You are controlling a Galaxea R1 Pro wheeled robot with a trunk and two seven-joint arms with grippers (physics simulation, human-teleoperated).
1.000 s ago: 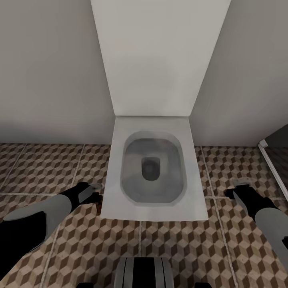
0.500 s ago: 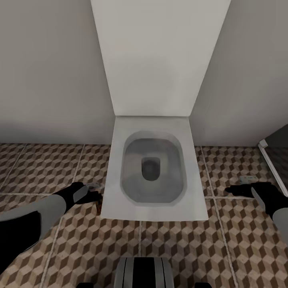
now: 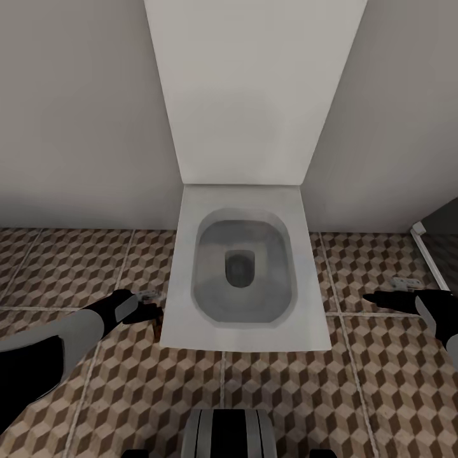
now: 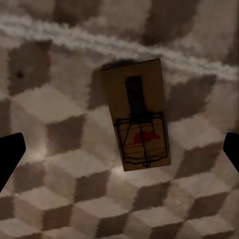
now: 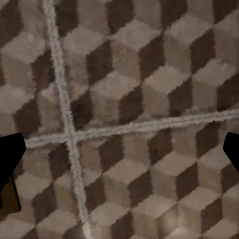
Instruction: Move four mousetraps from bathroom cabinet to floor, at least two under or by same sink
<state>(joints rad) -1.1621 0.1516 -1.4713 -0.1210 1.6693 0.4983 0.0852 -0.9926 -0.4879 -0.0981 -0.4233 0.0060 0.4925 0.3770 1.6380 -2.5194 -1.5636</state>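
One mousetrap, a flat brown board with a dark wire spring, lies on the cube-patterned bathroom floor straight below my left gripper, which is open and holds nothing. In the head view this gripper hovers low at the toilet's front left corner, with a small dark-brown mousetrap beside it. My right gripper is open over bare tiles to the right of the toilet. In its wrist view a brown corner shows by one finger; I cannot tell what it is. The cabinet and the sink are out of view.
A white toilet with its lid raised against the wall stands straight ahead between my arms. A dark doorway or frame edge runs at the far right. My own base shows at the bottom. Tiles stretch left and right.
The left arm has drawn back a little towards the left and lower. The right gripper has slid to the right and slightly further away. The camera has not moved.
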